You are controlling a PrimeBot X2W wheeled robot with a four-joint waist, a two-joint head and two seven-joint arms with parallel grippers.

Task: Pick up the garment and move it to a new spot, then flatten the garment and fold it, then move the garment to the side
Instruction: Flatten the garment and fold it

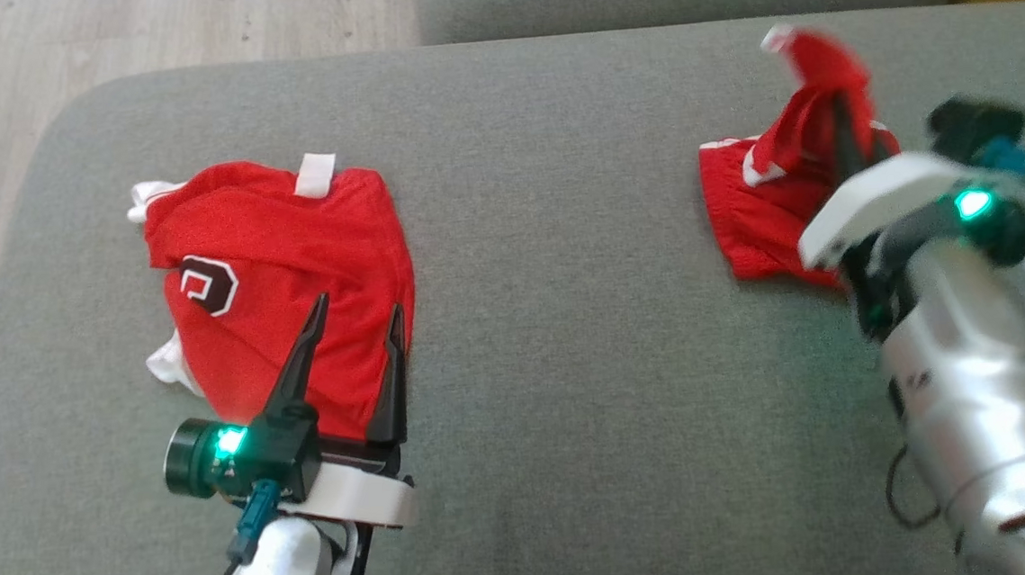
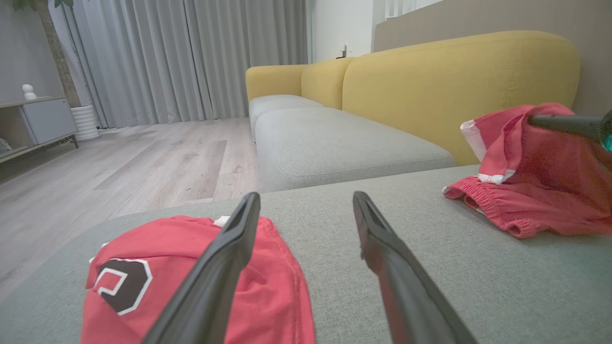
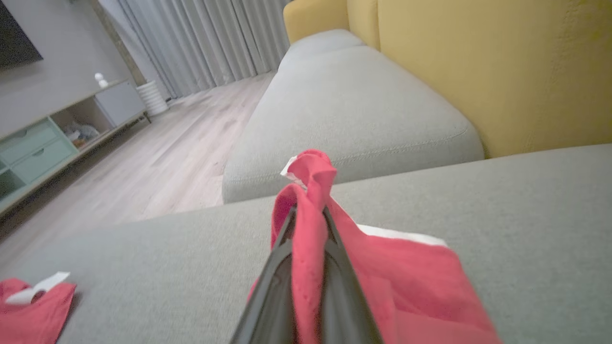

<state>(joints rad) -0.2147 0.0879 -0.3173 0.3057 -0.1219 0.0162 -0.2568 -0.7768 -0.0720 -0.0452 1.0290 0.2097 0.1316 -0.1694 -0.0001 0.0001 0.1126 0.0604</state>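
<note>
Right gripper (image 3: 310, 214) jaws pinched tight on fold of red garment (image 1: 756, 216). Bunch of cloth pulled up off grey cushion (image 1: 566, 275), rest lying on cushion's right side, near yellow sofa back (image 2: 454, 81). Left gripper (image 1: 359, 305) jaws spread wide, nothing in them, over right edge of second red garment (image 1: 266, 251) w/ dark logo, well apart on cushion's left.

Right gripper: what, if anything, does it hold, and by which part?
The right gripper pinches the red garment by a bunched fold near its white-trimmed edge.
</note>
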